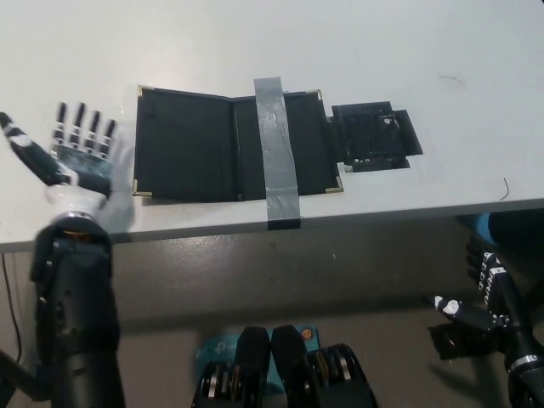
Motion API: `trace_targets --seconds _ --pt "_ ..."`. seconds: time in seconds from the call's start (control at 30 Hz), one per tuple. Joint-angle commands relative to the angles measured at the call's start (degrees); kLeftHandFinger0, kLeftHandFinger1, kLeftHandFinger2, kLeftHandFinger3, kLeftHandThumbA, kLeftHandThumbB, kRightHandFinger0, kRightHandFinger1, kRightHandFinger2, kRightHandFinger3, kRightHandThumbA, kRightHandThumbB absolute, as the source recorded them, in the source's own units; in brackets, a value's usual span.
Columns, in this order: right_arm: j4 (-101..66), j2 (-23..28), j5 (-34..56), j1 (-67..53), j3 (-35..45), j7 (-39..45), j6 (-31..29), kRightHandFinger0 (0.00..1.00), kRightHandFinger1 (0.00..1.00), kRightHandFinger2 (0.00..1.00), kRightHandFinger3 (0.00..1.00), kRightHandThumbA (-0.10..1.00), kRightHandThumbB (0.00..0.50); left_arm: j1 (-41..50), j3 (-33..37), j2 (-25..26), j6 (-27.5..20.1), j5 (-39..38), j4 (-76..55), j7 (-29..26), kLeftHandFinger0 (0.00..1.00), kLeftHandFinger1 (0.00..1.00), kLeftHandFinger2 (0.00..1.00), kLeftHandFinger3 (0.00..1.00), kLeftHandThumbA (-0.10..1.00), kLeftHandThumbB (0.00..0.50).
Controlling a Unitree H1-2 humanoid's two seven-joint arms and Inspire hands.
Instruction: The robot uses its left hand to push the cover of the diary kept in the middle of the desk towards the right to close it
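Note:
A black diary (229, 144) lies open and flat in the middle of the white desk (255, 42). A strip of grey tape (276, 149) runs over its right half and down over the desk's front edge. Its left cover (183, 144) lies flat on the desk. My white left hand (72, 157) is open, fingers spread and pointing away, hovering over the desk to the left of that cover and apart from it. My black right hand (484, 297) hangs below the desk's edge at the lower right, fingers apart, holding nothing.
A black flat pouch-like object (374, 136) lies against the diary's right edge. A thin dark wire or mark (505, 189) sits near the desk's right front edge. The floor shows below the desk's front edge.

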State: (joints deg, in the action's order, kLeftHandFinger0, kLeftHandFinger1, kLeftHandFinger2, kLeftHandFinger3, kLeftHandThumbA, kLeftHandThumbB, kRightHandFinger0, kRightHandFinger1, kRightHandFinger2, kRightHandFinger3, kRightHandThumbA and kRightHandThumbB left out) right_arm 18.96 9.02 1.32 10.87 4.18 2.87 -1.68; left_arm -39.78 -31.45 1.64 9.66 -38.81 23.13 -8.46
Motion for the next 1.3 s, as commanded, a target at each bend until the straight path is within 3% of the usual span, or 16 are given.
trace_targets --seconds 0.0,0.17,0.27,0.43,0.63,0.77,0.9,1.1,1.27 --pt "-1.4 0.9 0.8 0.7 0.7 0.4 -2.5 1.0 1.0 1.0 1.0 1.0 0.5 -2.7 -1.5 2.2 -0.7 -2.1 -1.4 -0.7 1.0 1.0 1.0 1.0 1.0 0.356" --pt "-1.0 0.5 0.6 1.2 0.6 -0.1 -2.3 1.0 1.0 1.0 1.0 1.0 0.5 -1.5 -2.1 2.6 -1.1 -1.8 -0.7 -0.8 1.0 1.0 1.0 1.0 1.0 0.344" --pt "-1.5 0.4 0.6 1.1 0.7 -0.2 -1.5 1.0 1.0 1.0 1.0 1.0 0.5 -0.6 -2.5 2.3 -1.7 -1.9 0.9 -0.2 1.0 1.0 1.0 1.0 1.0 0.304" --pt "-1.0 0.3 0.1 1.7 0.2 -0.2 -2.1 1.0 1.0 1.0 1.0 1.0 0.5 0.7 -2.9 1.3 -2.2 -1.6 2.4 -1.0 1.0 1.0 1.0 1.0 1.0 0.297" --pt "-1.8 0.3 0.4 1.4 0.2 0.1 -1.7 1.0 1.0 1.0 1.0 1.0 0.5 1.1 -3.8 -1.3 -3.5 -2.7 4.4 -1.2 1.0 1.0 1.0 1.0 1.0 0.304" --pt "-1.3 0.3 0.8 1.7 0.4 0.2 -1.6 1.0 1.0 1.0 1.0 1.0 0.5 1.0 -3.0 -3.3 -4.6 -2.0 5.4 -0.9 1.0 1.0 1.0 1.0 1.0 0.346" --pt "-2.4 0.4 0.7 1.4 0.4 0.3 -1.1 1.0 1.0 1.0 1.0 1.0 0.5 1.1 -2.7 -4.8 -4.2 -2.2 5.1 -1.3 1.0 1.0 1.0 1.0 1.0 0.342" --pt "-2.6 0.5 1.0 1.8 0.4 0.6 -0.5 1.0 1.0 1.0 1.0 1.0 0.5 0.0 -2.7 -7.6 -4.3 -4.4 5.6 -0.9 1.0 1.0 1.0 1.0 1.0 0.277" --pt "-2.5 0.4 0.8 2.2 0.3 0.6 -0.8 1.0 1.0 1.0 1.0 1.0 0.5 -0.2 -1.3 -9.6 -4.7 -3.5 4.6 -1.8 1.0 1.0 1.0 1.0 1.0 0.28"
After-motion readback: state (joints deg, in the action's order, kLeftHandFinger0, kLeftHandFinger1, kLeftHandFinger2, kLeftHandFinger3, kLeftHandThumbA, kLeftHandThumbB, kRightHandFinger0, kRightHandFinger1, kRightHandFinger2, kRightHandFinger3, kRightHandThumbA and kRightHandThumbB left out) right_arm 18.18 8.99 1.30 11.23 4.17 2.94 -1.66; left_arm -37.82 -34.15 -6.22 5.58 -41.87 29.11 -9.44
